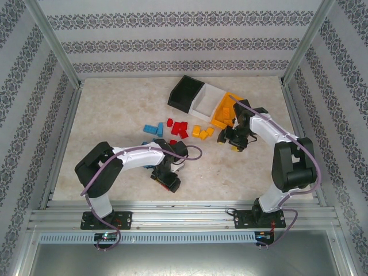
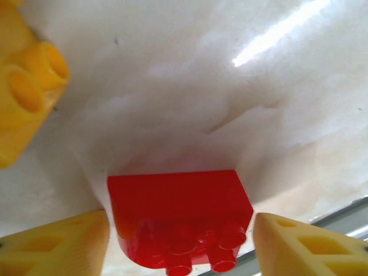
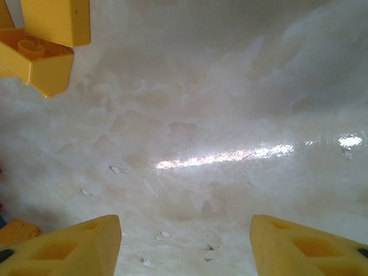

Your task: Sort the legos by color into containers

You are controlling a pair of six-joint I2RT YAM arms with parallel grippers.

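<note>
The red brick (image 2: 181, 207) ran off the left wrist view's bottom edge. The left end effector's fingers (image 2: 63, 244) merely flanked it and had not yet gripped it. A yellow brick (image 2: 23, 92) was cut by the left edge. In the right wrist view, a yellow brick cluster (image 3: 43, 52) ran off the top-left corner. From above, the right arm (image 1: 270, 129) hid part of the orange bin (image 1: 218, 118), whose contents were too small to count.

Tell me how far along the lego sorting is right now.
Done: some yellow bricks lie in the orange bin. In hand: the left gripper straddles a red brick; the right gripper is open, empty. Left: loose blue bricks, red bricks and a yellow cluster; black bin and white bin look empty.
</note>
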